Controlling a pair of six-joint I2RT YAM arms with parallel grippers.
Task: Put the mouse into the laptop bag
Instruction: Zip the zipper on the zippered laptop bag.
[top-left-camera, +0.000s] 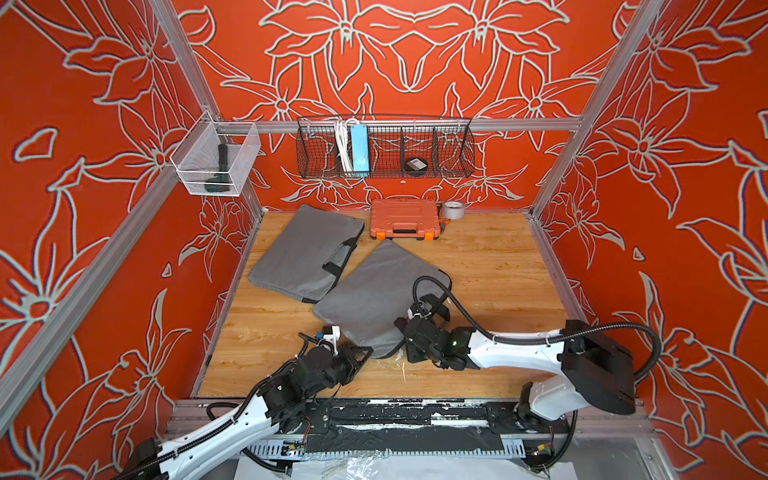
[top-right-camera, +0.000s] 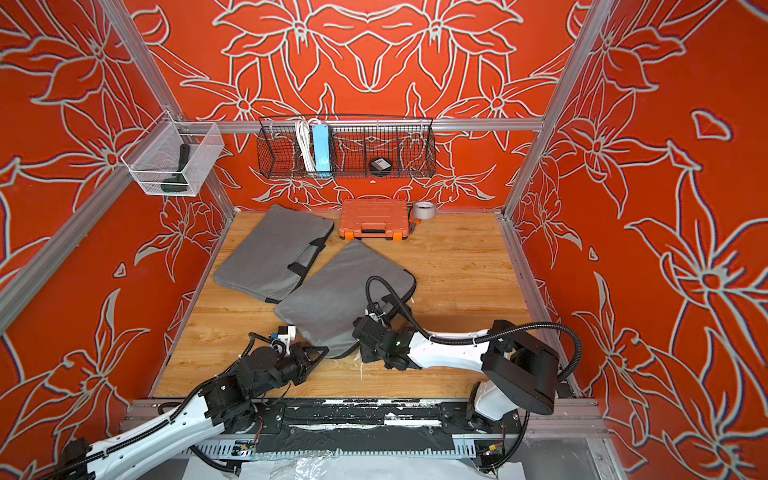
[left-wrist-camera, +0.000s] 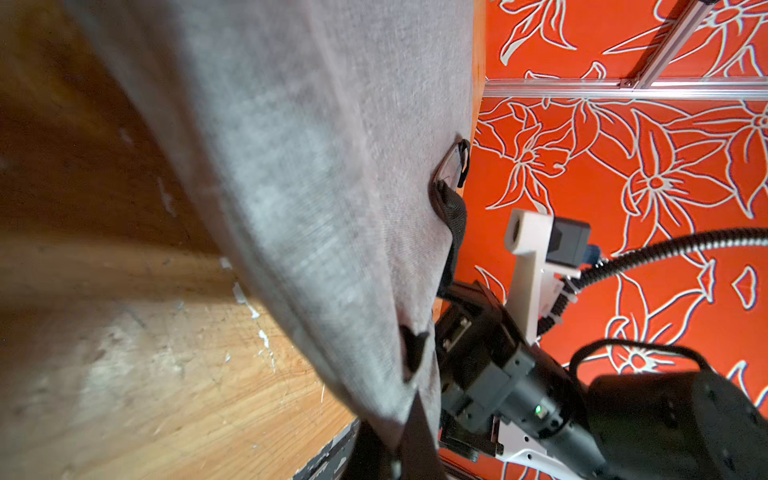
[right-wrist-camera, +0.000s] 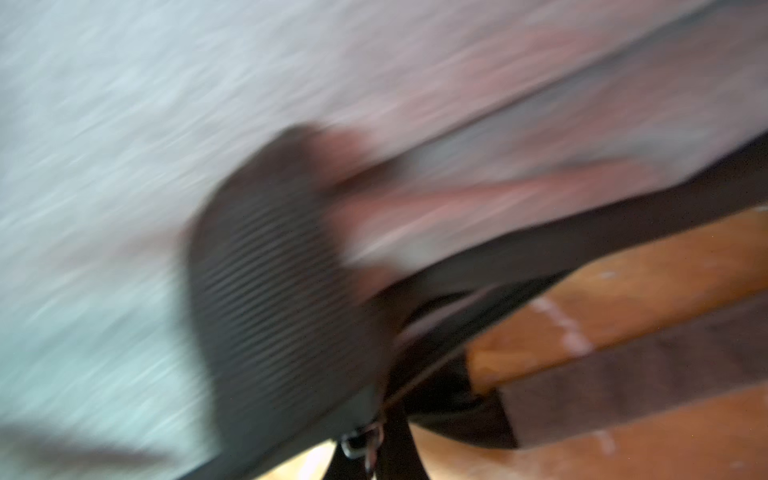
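Evidently soft and floppy, the laptop bag (top-left-camera: 374, 291) lies just before the orange case (top-left-camera: 404, 218). The left gripper (top-left-camera: 363, 350) pinches the corner closest to it, and the right gripper (top-left-camera: 434, 303) is clenched on its strap edge. No mouse shows; probably light and slick, so grasp its sides.

The left arm (top-left-camera: 232, 424) and right arm (top-left-camera: 519, 348) reach low, jaws closed.
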